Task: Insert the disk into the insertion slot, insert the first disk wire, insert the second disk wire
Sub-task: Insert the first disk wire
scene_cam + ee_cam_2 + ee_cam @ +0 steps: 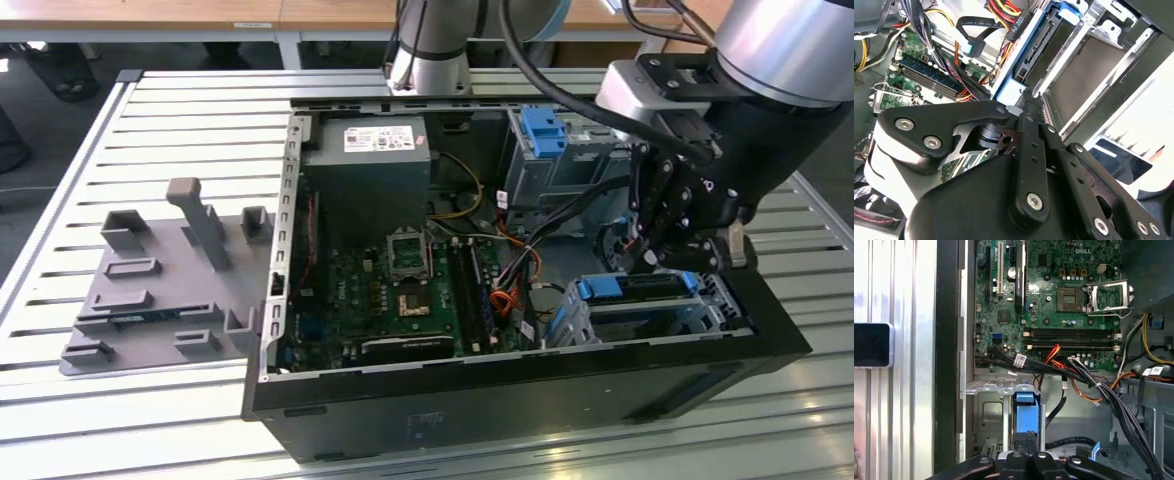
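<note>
Ok, you had the gripper [674,262] down inside the PC case [534,405], at the corner toward the exterior view's right, directly over the insertion slot [674,320]. Fingers were drawn narrow, practically together. In the first wrist view the gripper [1026,442] had its tips butted against the end of the disk [1024,407]; couldn't tell if they pinched the blue caddy or just touched it. The disk [638,287] sat in the slot, blue frame edge showing on top. In the second wrist view you got the disk [1040,47] w/ its connector edge between the blue rails, and the insertion slot [1104,65] right alongside. Black cable w/ blue plug [974,47] and the red/orange/yellow wire bundle [1054,354] hung loose over the mobo [400,290], near the slot. Taller grey cage [541,150] stood beyond, well apart from the gripper.
</note>
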Robot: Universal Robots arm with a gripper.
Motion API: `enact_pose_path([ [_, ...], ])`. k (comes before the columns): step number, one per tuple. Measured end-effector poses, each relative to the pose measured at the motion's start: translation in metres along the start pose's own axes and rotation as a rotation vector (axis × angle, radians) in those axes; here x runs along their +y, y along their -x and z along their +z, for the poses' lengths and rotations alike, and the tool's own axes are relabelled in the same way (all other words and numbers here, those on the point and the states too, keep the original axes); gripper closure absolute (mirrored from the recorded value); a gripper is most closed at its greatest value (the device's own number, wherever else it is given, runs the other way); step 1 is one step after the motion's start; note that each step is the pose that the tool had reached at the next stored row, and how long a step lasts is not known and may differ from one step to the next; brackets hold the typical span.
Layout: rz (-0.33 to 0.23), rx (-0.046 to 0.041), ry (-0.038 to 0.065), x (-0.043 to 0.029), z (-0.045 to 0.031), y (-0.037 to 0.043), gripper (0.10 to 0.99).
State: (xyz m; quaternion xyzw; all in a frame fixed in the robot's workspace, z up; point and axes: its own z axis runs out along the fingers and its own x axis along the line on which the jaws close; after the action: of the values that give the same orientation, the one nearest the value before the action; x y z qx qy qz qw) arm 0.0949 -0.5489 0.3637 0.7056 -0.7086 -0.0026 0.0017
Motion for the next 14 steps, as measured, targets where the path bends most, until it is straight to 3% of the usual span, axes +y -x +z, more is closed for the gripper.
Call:
enact_pose_path([
  [6,0.000,-0.0002,0.000,-0.0017,-0.0010,0.0029,0.980],
  [14,0.000,0.0000,0.000,-0.0091,-0.0009,0.0081,0.980],
])
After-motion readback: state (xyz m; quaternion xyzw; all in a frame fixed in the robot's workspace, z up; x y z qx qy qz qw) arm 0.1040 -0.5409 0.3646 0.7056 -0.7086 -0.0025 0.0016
